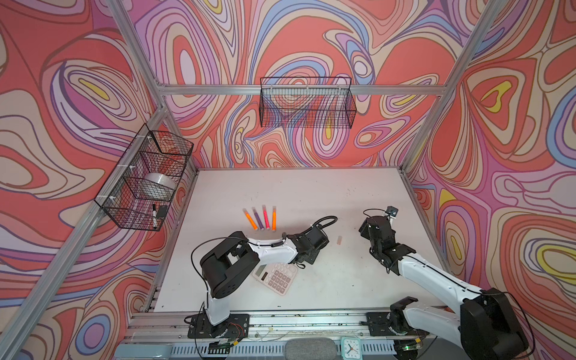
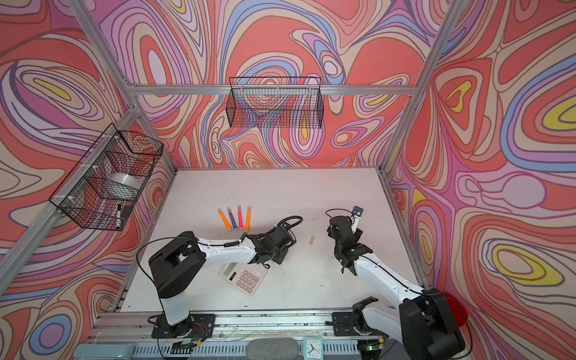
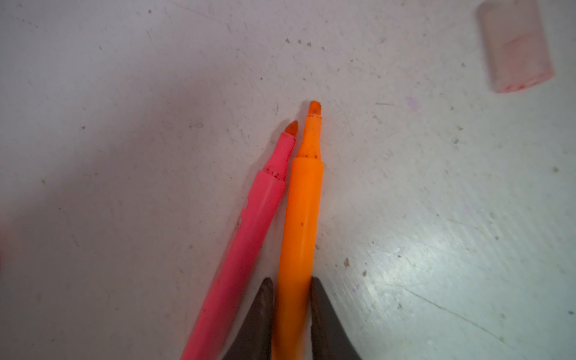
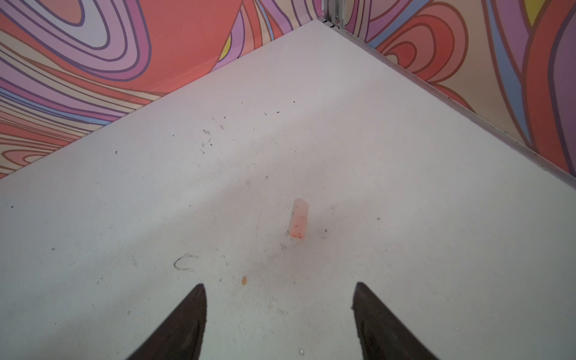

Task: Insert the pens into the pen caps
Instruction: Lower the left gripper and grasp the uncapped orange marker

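While four slim capped marker pens (image 1: 261, 218), orange, purple, pink and orange, lie in a row on the white bench (image 1: 311, 190) in both top views, one loose pale translucent pinkish pen cap (image 1: 339, 240) lies flat, well apart from the row. So light a stub could skid or roll at a clumsy touch.

From the left wrist view, the left claw (image 3: 291, 282) is closed against both sides of the neon orange uncapped pen (image 3: 304, 202), well back from its tip. The neon pink uncapped pen (image 3: 249, 233) lies touching it, just outside one finger, and may be dragged or flicked on lifting. So rearward a grip also lets the tip wander.

From the right wrist view, the right claw (image 4: 279, 284) stands wide and holds nothing, with the cap ahead of it. Only that one cap shows for two bare pens.
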Tool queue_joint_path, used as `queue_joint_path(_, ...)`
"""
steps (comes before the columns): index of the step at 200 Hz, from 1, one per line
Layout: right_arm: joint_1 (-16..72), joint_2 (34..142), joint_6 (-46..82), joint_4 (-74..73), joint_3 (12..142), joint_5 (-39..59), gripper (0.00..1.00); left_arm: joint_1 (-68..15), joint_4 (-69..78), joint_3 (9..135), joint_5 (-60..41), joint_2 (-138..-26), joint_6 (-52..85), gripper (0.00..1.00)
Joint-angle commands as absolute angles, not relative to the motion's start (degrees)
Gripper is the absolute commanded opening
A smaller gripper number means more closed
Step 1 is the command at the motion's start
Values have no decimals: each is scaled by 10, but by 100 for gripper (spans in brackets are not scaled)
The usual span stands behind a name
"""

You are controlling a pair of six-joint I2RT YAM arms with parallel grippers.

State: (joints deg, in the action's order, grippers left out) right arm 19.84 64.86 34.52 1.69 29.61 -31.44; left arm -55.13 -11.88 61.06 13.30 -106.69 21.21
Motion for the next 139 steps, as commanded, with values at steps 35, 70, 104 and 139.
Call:
queue_joint_path(35, 195, 639, 340, 10, 290, -314, 76, -552, -137, 578, 116, -1062, 210, 14)
queue_joint_path(70, 195, 608, 343, 4, 270, -316, 76, -552, -136, 575, 108, -1023, 206, 11)
queue_joint_path(104, 195, 574, 339, -5, 250, -312, 77, -553, -113, 566, 117, -966, 203, 11)
queue_joint_path(139, 195, 554, 342, 16, 252, -275, 78, -552, -96, 566, 116, -913, 198, 11)
